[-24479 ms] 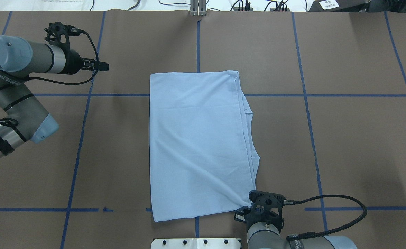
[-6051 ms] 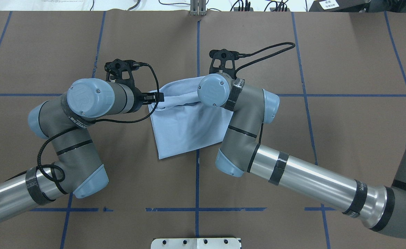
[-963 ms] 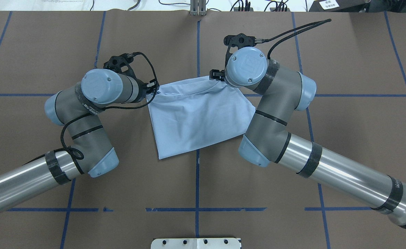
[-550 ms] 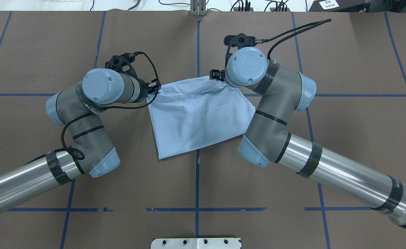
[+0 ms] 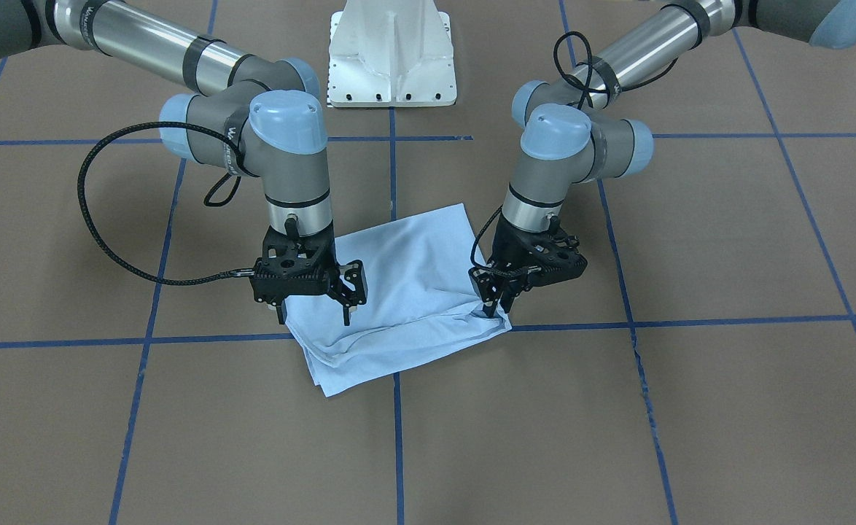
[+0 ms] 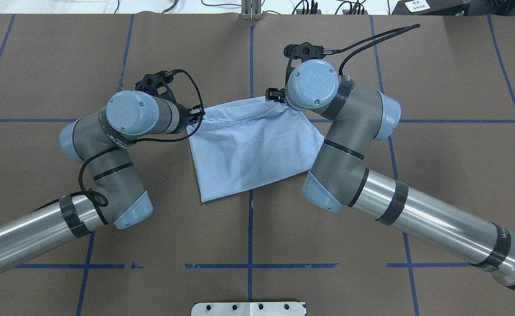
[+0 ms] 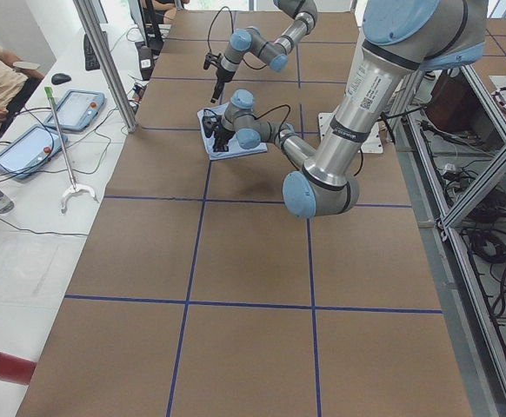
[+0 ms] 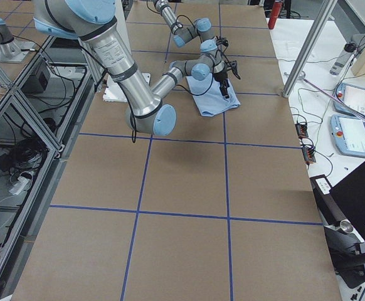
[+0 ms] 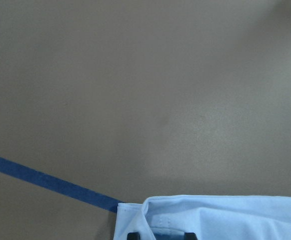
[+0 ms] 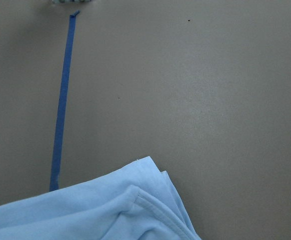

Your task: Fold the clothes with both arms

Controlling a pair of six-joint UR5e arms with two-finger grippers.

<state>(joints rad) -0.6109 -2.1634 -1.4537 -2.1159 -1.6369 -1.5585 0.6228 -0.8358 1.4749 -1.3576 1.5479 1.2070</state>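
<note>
The light blue T-shirt (image 6: 253, 149) lies folded into a small slanted rectangle at the table's middle; it also shows in the front view (image 5: 406, 292). Its print, collar and label are hidden. My left gripper (image 5: 495, 305) points down at the shirt's far-left corner, fingers closing on the edge. The left wrist view shows folded hem (image 9: 225, 215) between two black fingertips (image 9: 132, 234). My right gripper (image 5: 313, 315) stands over the far-right corner with jaws spread wide and holds nothing. In the overhead view the left gripper (image 6: 196, 115) and the right gripper (image 6: 273, 95) are mostly hidden by the wrists.
The brown table (image 6: 437, 175) carries a grid of blue tape lines (image 6: 250, 57). The white pedestal base (image 5: 391, 51) stands at the robot's edge. Both forearms reach in low over the near half. Tablets and a seated person (image 7: 1, 78) are beyond the far edge.
The left arm's wrist and elbow have shifted slightly toward the robot and the shirt. The right arm and the shirt have stayed as they were.
</note>
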